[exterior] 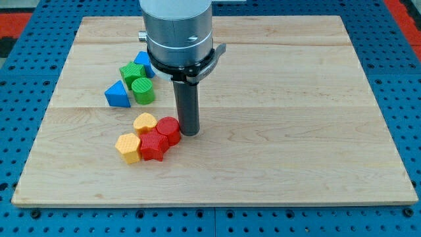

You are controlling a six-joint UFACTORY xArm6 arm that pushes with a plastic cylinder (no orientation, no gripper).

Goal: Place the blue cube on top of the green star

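My tip (189,133) sits on the wooden counter (296,99), touching or just beside the red cylinder (169,128) on its view-right side. No tool to open or shut here — only a plain dark rod under a grey housing, holding nothing.

Taking the red cylinder as landmark: red star (152,146) touching it at view-lower-left, yellow heart (144,122) just to its view-left, yellow hexagon (128,147) further lower-left, touching the star. Tight cluster, probably bunched because pushing is the only way blocks move here.

Second cluster well up and view-left of the red cylinder: green cylinder (143,90), a green block (131,72) that reads as the green star though its shape is unclear, a blue triangular block (117,95) at the left edge, and the blue cube (143,62) at the top, partly hidden by the housing.

The blue cube already touches the green block on its upper side, so the task looks nearly or fully met; my tip is well away from both.

No brands, labels or writing readable.
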